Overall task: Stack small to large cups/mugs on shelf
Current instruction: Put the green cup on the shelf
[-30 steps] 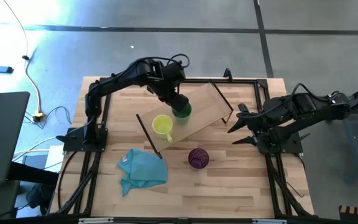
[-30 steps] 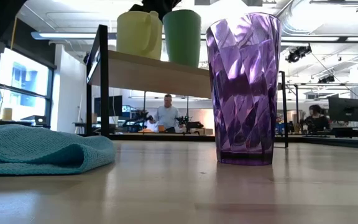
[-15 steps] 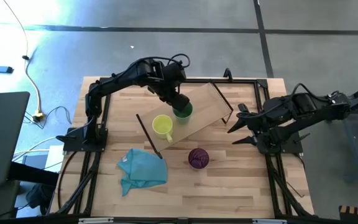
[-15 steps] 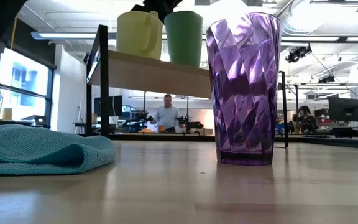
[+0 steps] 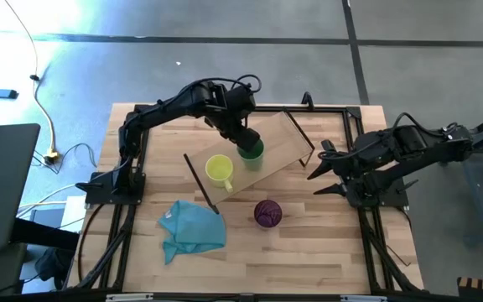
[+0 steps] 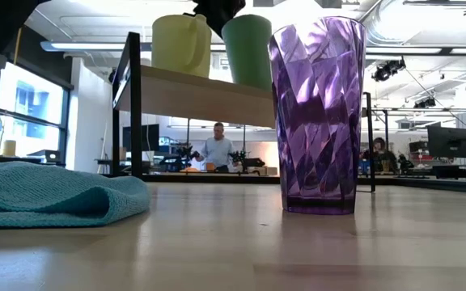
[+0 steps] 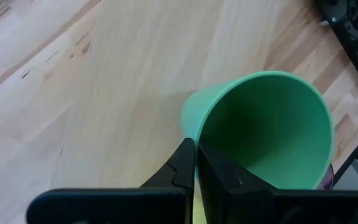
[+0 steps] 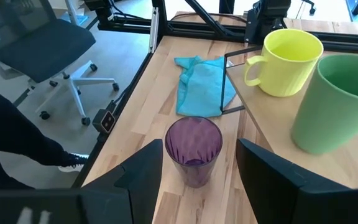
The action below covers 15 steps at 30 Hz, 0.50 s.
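while the left gripper (image 7: 195, 163) pinched the rim of the green cup (image 5: 251, 152), tilted on the shelf (image 5: 275, 138) beside the yellow mug (image 5: 219, 170), both looked empty. the purple tumbler (image 5: 267, 212) stood on the table (image 5: 309, 252), near the right gripper (image 5: 315, 177), jaws wide.

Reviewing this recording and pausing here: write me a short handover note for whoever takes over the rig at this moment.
Left end effector: shut on the rim of the green cup, which is tilted on or just above the shelf.
Right end effector: open, empty, waiting at the table's right side, facing the purple tumbler.
Yellow mug: upright on the shelf beside the green cup.
Purple tumbler: upright on the tabletop, off the shelf, near the teal cloth.
Done: yellow mug placed.
Left: settle and release the green cup, then move the tumbler onto the shelf.
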{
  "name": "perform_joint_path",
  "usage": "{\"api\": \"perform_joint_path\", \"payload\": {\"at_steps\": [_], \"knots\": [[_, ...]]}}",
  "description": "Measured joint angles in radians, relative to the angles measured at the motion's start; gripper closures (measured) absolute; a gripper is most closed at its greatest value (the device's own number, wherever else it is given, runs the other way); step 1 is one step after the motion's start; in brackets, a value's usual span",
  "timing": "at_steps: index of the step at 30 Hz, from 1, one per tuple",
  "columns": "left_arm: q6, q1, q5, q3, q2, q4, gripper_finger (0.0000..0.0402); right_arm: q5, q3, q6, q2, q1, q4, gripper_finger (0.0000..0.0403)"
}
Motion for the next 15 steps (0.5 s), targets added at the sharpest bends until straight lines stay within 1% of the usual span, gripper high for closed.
{"api": "perform_joint_path", "payload": {"at_steps": [7, 15], "knots": [[0.004, 0.0, 0.007, 0.0, 0.006, 0.003, 0.0402, 0.0, 0.0, -0.003, 0.0, 0.0, 0.0, 0.0206], [0.003, 0.001, -0.012, 0.0, 0.006, 0.003, 0.0402, 0.0, 0.0, -0.004, 0.0, 0.0, -0.01, 0.0206]]}}
